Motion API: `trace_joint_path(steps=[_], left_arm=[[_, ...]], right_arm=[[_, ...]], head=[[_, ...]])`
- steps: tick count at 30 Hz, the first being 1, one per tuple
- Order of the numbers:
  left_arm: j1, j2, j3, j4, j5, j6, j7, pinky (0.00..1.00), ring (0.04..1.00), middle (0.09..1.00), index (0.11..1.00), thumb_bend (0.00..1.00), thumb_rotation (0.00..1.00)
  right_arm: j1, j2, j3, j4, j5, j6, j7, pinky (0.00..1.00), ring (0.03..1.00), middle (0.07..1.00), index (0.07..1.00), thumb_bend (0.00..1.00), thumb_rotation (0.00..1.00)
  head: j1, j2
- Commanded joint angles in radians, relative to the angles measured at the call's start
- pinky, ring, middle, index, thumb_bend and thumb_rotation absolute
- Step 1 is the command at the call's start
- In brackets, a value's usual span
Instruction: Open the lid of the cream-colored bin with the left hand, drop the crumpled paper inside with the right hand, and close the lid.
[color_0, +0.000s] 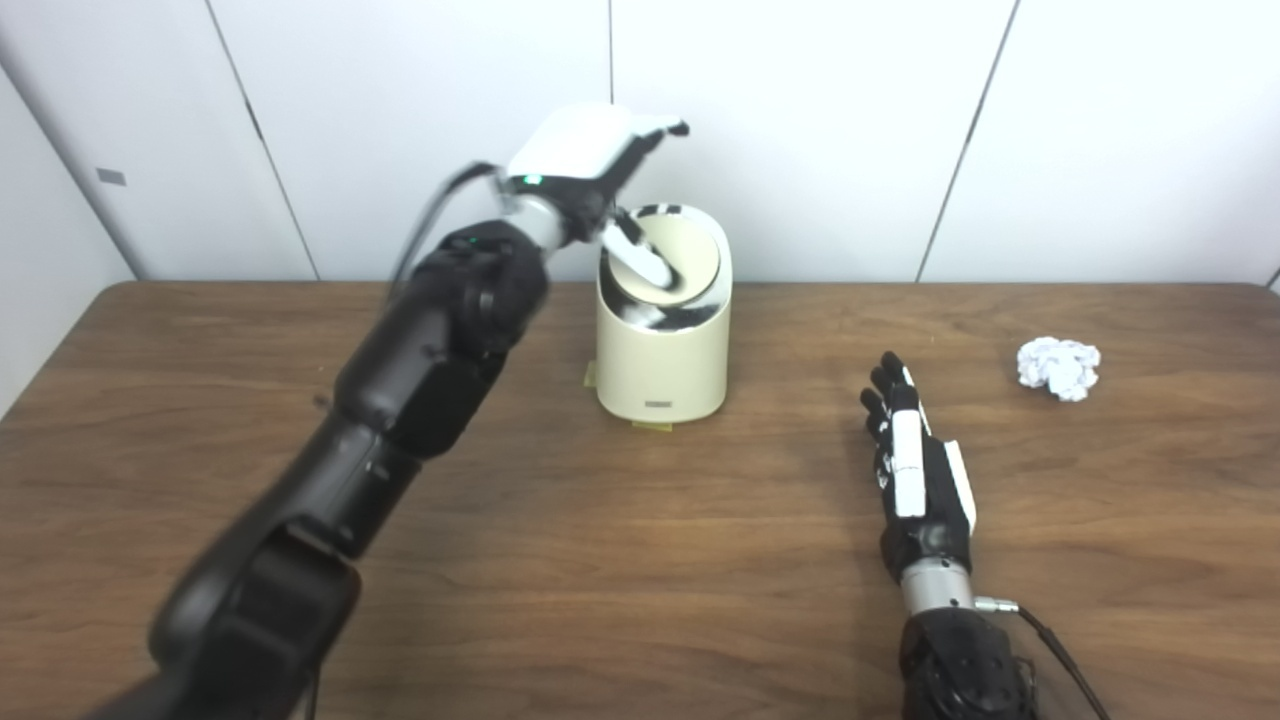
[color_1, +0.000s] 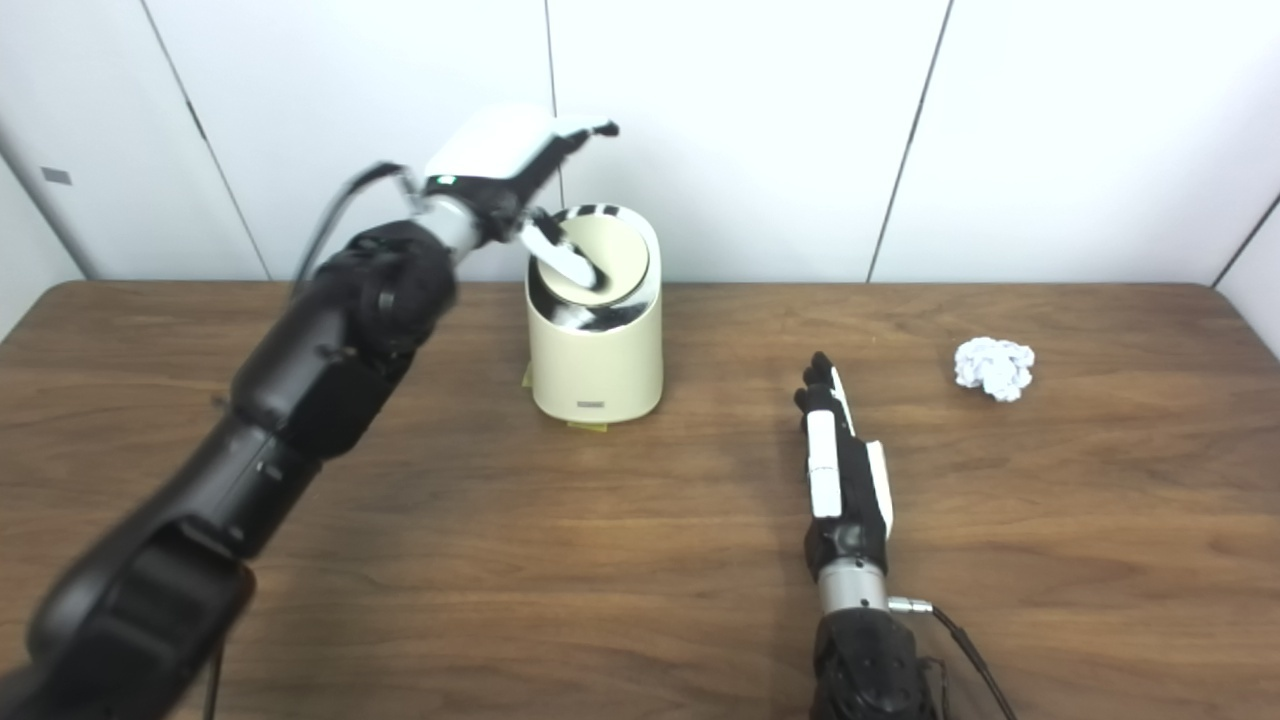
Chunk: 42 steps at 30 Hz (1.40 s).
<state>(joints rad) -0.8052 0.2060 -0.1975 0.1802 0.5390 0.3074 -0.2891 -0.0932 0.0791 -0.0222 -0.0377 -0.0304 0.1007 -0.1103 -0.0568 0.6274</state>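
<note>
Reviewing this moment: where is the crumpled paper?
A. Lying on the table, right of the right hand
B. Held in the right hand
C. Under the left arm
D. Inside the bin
A: the crumpled paper lies on the table, apart from the right hand, which rests flat and empty.

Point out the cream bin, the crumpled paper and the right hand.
cream bin (color_0: 660, 365), left eye view, front wall.
crumpled paper (color_0: 1058, 366), left eye view, middle of the wad.
right hand (color_1: 845, 475), right eye view, back of the hand.

Black arms, silver wrist cuffs, black cables; left hand (color_0: 585, 165) white-shelled with green light, right hand (color_0: 915, 470) black, white-striped.
</note>
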Motion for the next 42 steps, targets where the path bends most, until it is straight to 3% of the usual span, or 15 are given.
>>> trace_joint_path(steps=[1,3,7,10,14,17,21,23,25,27,31,33,37,40,42], left_arm=[[-0.004,-0.023,0.062,-0.083,-0.092,0.026,0.011,0.77,0.870,0.907,0.918,0.65,0.40],[0.046,-0.047,0.117,-0.141,-0.166,0.037,0.024,0.78,0.857,0.891,0.920,0.56,0.46],[0.136,-0.066,0.171,-0.246,-0.249,0.069,0.033,0.82,0.891,0.908,0.944,0.42,0.44],[0.236,-0.084,0.206,-0.335,-0.278,0.086,0.071,0.83,0.908,0.916,0.943,0.40,0.46],[0.360,-0.106,0.242,-0.386,-0.357,0.042,0.100,0.90,0.937,0.941,0.973,0.38,0.66],[0.429,-0.105,0.239,-0.408,-0.375,0.028,0.116,0.91,0.934,0.944,0.988,0.35,0.69],[0.508,-0.113,0.232,-0.420,-0.386,0.012,0.140,0.90,0.930,0.934,0.968,0.33,0.67],[0.551,-0.116,0.223,-0.426,-0.381,0.000,0.155,0.90,0.933,0.934,0.966,0.34,0.68],[0.587,-0.118,0.216,-0.429,-0.382,-0.007,0.164,0.89,0.941,0.939,0.972,0.38,0.71],[0.614,-0.120,0.213,-0.427,-0.386,-0.015,0.171,0.92,0.956,0.948,0.985,0.40,0.70],[0.662,-0.127,0.213,-0.425,-0.396,-0.020,0.187,0.96,0.975,0.966,0.998,0.44,0.67],[0.675,-0.129,0.215,-0.424,-0.402,-0.017,0.191,0.98,0.987,0.973,1.000,0.44,0.67],[0.679,-0.119,0.233,-0.412,-0.438,-0.013,0.187,0.95,0.989,0.987,1.000,0.41,0.57],[0.684,-0.108,0.240,-0.415,-0.447,-0.009,0.185,0.94,0.980,0.986,1.000,0.42,0.53],[0.686,-0.100,0.242,-0.422,-0.450,-0.005,0.183,0.93,0.976,0.983,1.000,0.41,0.52]], right_arm=[[-0.034,-0.010,-0.002,-0.037,-0.003,0.010,0.007,0.97,0.941,0.964,0.954,0.61,0.98],[-0.035,-0.016,-0.002,-0.045,-0.009,0.024,0.003,0.96,0.932,0.957,0.952,0.62,0.99],[-0.037,-0.037,-0.007,-0.062,0.048,0.050,0.046,0.99,0.954,0.972,0.969,0.61,1.00],[-0.036,-0.062,-0.010,-0.094,0.079,0.087,0.079,0.98,0.953,0.971,0.968,0.63,1.00],[-0.040,-0.103,0.002,-0.155,0.036,0.136,0.085,0.92,0.935,0.958,0.944,0.64,0.97],[-0.044,-0.147,0.014,-0.198,-0.003,0.154,0.095,0.87,0.911,0.953,0.950,0.62,0.97],[-0.061,-0.197,0.004,-0.245,-0.030,0.179,0.102,0.84,0.903,0.956,0.955,0.62,0.83],[-0.075,-0.249,0.014,-0.255,-0.119,0.171,0.093,0.81,0.881,0.942,0.945,0.64,0.78],[-0.088,-0.325,0.033,-0.246,-0.254,0.144,0.083,0.78,0.864,0.914,0.937,0.65,0.79],[-0.097,-0.389,0.039,-0.247,-0.344,0.159,0.086,0.79,0.867,0.906,0.928,0.69,0.74],[-0.109,-0.494,0.031,-0.228,-0.445,0.161,0.093,0.81,0.886,0.919,0.930,0.75,0.64],[-0.115,-0.527,0.017,-0.228,-0.455,0.155,0.099,0.79,0.875,0.914,0.927,0.74,0.60],[-0.134,-0.579,-0.006,-0.238,-0.500,0.209,0.131,0.79,0.877,0.904,0.912,0.75,0.50],[-0.148,-0.626,-0.007,-0.223,-0.565,0.234,0.157,0.80,0.896,0.919,0.909,0.73,0.37],[-0.157,-0.641,-0.006,-0.220,-0.594,0.264,0.177,0.74,0.892,0.924,0.921,0.73,0.31]], head=[[0.000,0.003],[-0.003,0.001],[-0.010,0.001],[-0.015,-0.001],[-0.024,-0.009],[-0.035,-0.012],[-0.061,-0.015],[-0.069,-0.016],[-0.073,-0.017],[-0.086,-0.017],[-0.136,-0.016],[-0.160,-0.018],[-0.200,-0.022],[-0.232,-0.018],[-0.252,-0.017]])
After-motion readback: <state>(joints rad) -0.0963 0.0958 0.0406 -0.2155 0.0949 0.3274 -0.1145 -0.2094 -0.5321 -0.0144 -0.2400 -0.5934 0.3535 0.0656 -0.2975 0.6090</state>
